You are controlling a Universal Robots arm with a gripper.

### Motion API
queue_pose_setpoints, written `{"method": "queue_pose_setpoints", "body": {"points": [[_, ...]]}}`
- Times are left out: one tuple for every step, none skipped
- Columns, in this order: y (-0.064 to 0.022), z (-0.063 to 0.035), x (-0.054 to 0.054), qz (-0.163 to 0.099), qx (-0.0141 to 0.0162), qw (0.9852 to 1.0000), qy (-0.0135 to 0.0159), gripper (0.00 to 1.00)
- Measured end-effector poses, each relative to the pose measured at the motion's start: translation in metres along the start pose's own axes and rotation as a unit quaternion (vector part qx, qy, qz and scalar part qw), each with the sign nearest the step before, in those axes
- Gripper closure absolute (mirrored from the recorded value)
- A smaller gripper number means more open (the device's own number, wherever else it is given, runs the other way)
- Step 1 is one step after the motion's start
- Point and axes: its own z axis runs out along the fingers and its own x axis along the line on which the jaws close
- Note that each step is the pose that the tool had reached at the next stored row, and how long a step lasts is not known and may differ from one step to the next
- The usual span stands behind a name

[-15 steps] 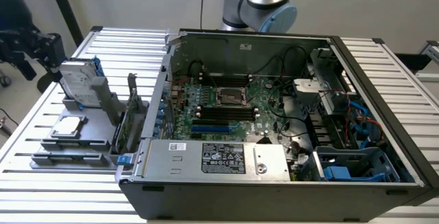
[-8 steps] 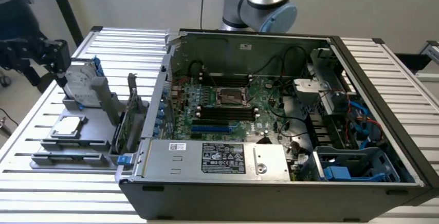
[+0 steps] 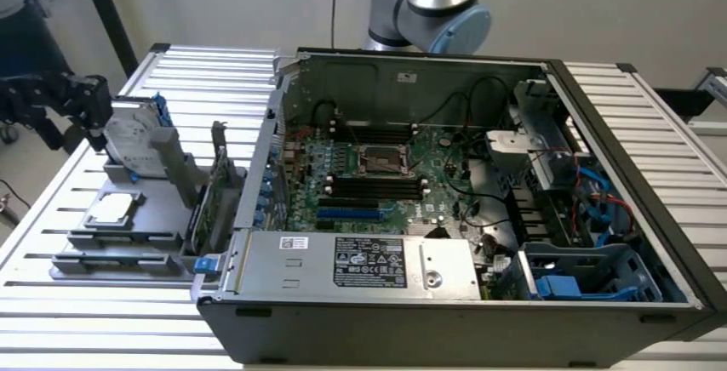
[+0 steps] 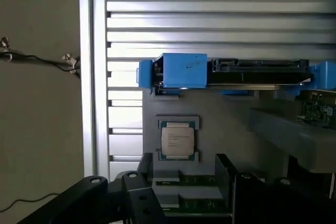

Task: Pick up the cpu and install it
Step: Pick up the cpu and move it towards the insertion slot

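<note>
The cpu (image 4: 177, 140) is a small, square, silver-topped chip lying flat.

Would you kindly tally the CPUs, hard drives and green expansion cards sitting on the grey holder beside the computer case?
cpu: 1
hard drive: 1
green expansion card: 1
Total: 3

The cpu (image 4: 177, 140) lies flat in a grey holder (image 4: 220, 124), near a blue-framed drive (image 4: 181, 71). The gripper (image 4: 185, 160), jaws spread wide, holds nothing.
</note>
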Motion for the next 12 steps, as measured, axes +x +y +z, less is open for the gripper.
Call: {"method": "queue_pose_setpoints", "body": {"points": [[-0.0005, 0.0019, 0.001, 0.0, -0.0001, 1.0, 0.0, 0.41], [-0.0025, 0.0036, 0.002, 0.0, 0.0, 1.0, 0.0, 0.41], [-0.0054, 0.0055, 0.002, 0.0, 0.0, 1.0, 0.0, 0.41], [-0.0088, 0.0073, 0.002, 0.0, 0.0, 1.0, 0.0, 0.41], [-0.0123, 0.0091, 0.002, 0.0, 0.0, 1.0, -0.0001, 0.41], [-0.016, 0.0111, 0.002, 0.0, 0.0, 1.0, 0.0, 0.41], [-0.0191, 0.0128, 0.002, 0.001, -0.0001, 1.0, 0.0, 0.41], [-0.0219, 0.0146, 0.002, 0.001, -0.0002, 1.0, -0.0001, 0.41], [-0.0244, 0.0165, 0.002, 0.001, -0.0004, 1.0, -0.0001, 0.41], [-0.026, 0.0183, 0.001, 0.002, -0.0007, 1.0, -0.0001, 0.41], [-0.0275, 0.0202, 0.0, 0.002, -0.0011, 1.0, -0.0001, 0.41], [-0.0285, 0.022, -0.002, 0.002, -0.0015, 1.0, 0.0, 0.41]]}}
